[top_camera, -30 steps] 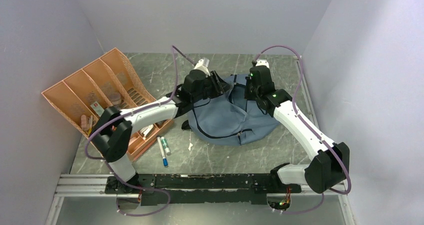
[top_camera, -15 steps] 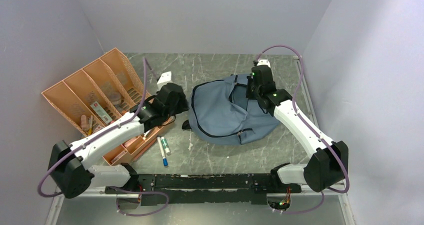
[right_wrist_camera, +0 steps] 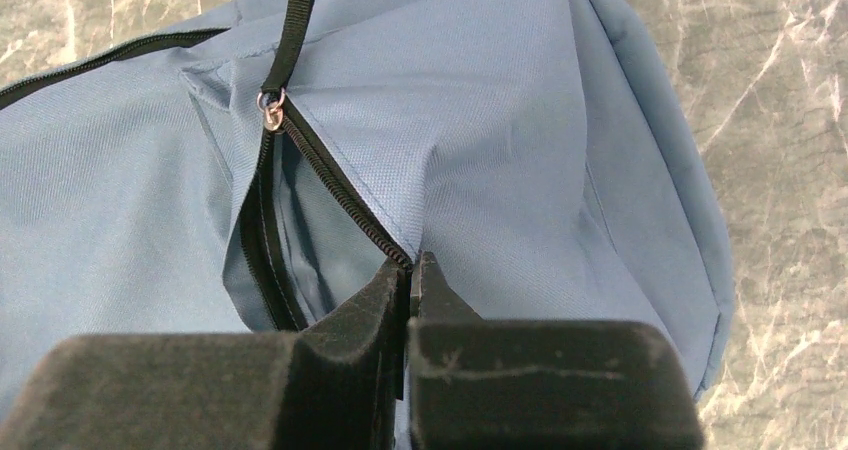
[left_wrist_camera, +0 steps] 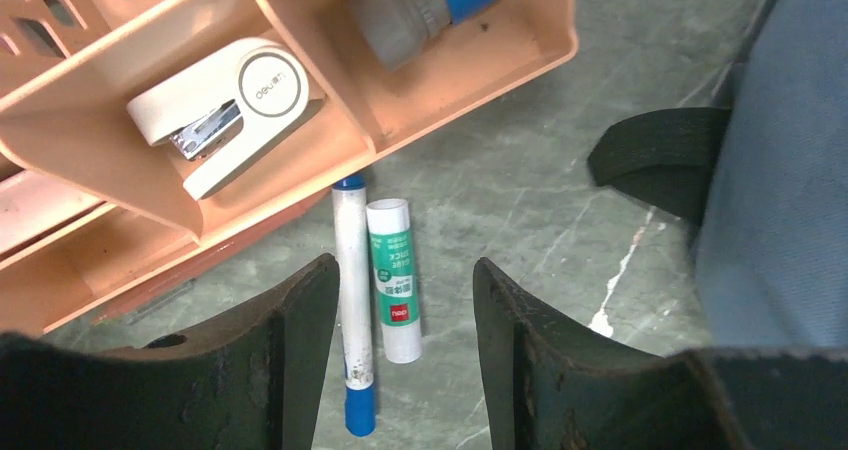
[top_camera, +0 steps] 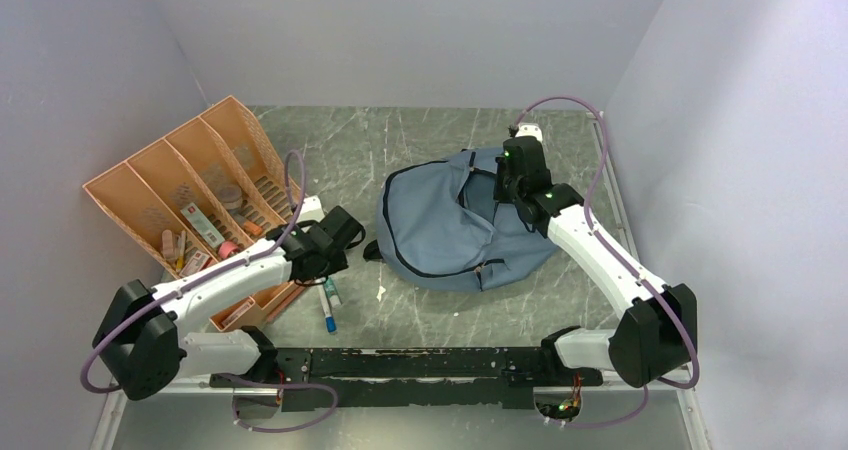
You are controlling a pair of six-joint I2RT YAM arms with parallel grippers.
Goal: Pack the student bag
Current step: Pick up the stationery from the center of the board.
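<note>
The grey-blue student bag (top_camera: 450, 230) lies flat at mid-table, its zipper partly undone. My right gripper (right_wrist_camera: 411, 270) is shut on the bag's (right_wrist_camera: 500, 120) zipper edge, holding the opening's lip up; the zipper pull (right_wrist_camera: 272, 110) sits at the far end of the slit. From above, the right gripper (top_camera: 498, 186) is at the bag's back right part. My left gripper (left_wrist_camera: 402, 265) stands open and empty above a white marker with blue cap (left_wrist_camera: 352, 300) and a glue stick (left_wrist_camera: 393, 280), which lie side by side on the table. In the top view the left gripper (top_camera: 336, 254) hangs left of the bag.
An orange compartment tray (top_camera: 150, 185) at the left holds a white stapler (left_wrist_camera: 225, 105), a blue-capped bottle (left_wrist_camera: 430, 0) and other small items. Its front edge (left_wrist_camera: 480, 70) is close above the marker. A black bag strap (left_wrist_camera: 660, 160) lies right of the glue stick.
My left arm has pulled away from the bag, swinging left and toward the front to hover over the marker and glue stick, with its jaws wider. The right gripper keeps its hold.
</note>
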